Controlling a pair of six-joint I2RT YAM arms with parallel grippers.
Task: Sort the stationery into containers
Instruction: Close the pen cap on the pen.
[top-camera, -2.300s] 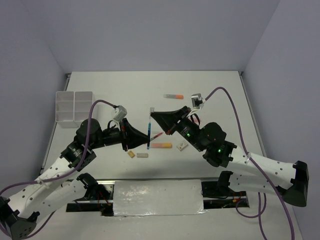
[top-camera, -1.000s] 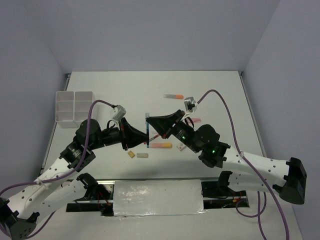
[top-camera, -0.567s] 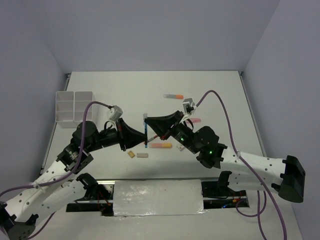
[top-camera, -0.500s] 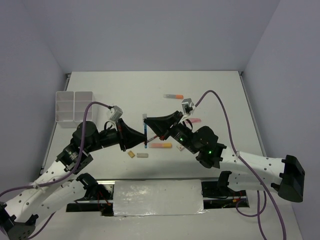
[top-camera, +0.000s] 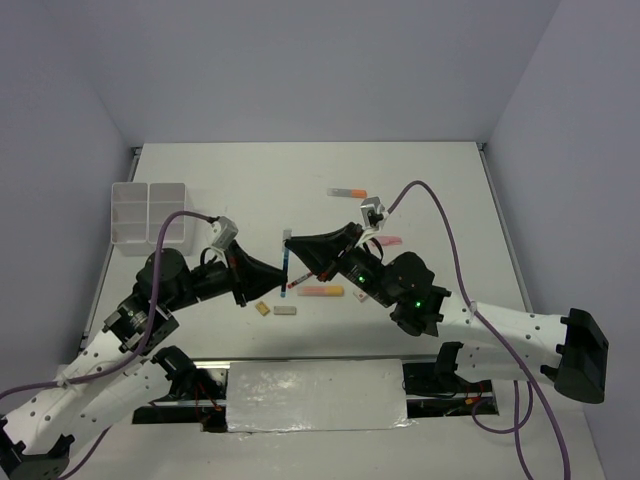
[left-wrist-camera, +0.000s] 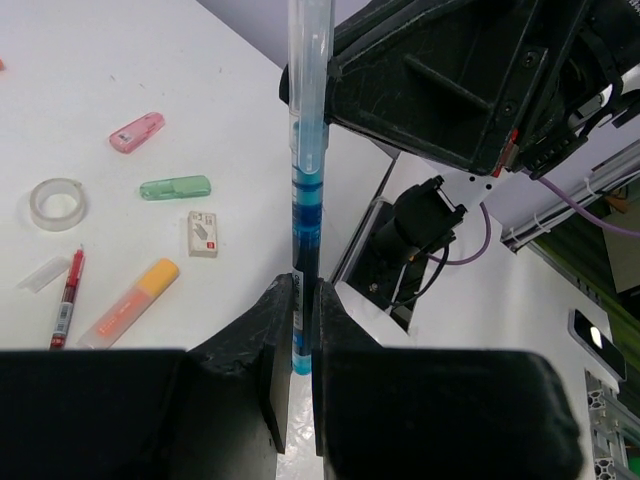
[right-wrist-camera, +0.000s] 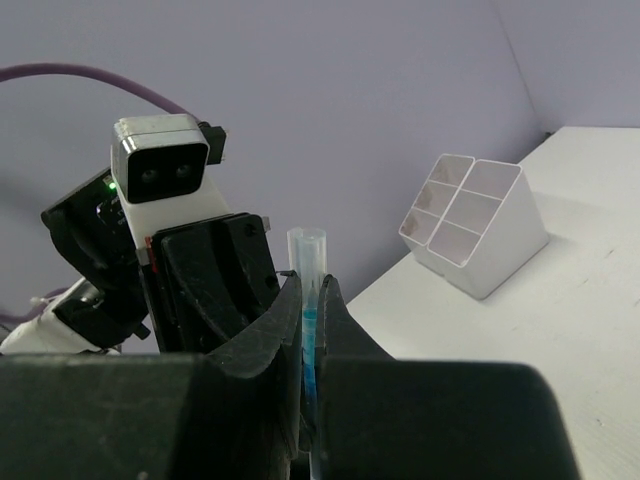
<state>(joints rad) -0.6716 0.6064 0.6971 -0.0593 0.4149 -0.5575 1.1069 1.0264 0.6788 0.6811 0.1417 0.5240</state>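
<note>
A blue pen (top-camera: 285, 264) with a clear cap hangs upright in the air over the table's middle, held by both grippers. My left gripper (top-camera: 276, 278) is shut on its lower end; in the left wrist view the pen (left-wrist-camera: 305, 180) rises from between the closed fingers of that gripper (left-wrist-camera: 303, 305). My right gripper (top-camera: 291, 246) is shut on the capped upper part; the right wrist view shows this gripper (right-wrist-camera: 311, 296) clamped on the pen (right-wrist-camera: 308, 258). The white six-compartment container (top-camera: 148, 213) stands at the far left and also shows in the right wrist view (right-wrist-camera: 475, 226).
On the table lie an orange marker (top-camera: 347, 191), an orange highlighter (top-camera: 322, 291), a pink marker (top-camera: 390, 241), a tan eraser (top-camera: 262, 308) and a grey eraser (top-camera: 285, 310). The left wrist view shows a tape ring (left-wrist-camera: 56, 202), a green marker (left-wrist-camera: 175, 187), a white eraser (left-wrist-camera: 203, 232) and a red pen (left-wrist-camera: 66, 307).
Both grippers have shifted left together with the blue pen held between them. The left arm has drawn back toward its base and the right arm has reached further left.
</note>
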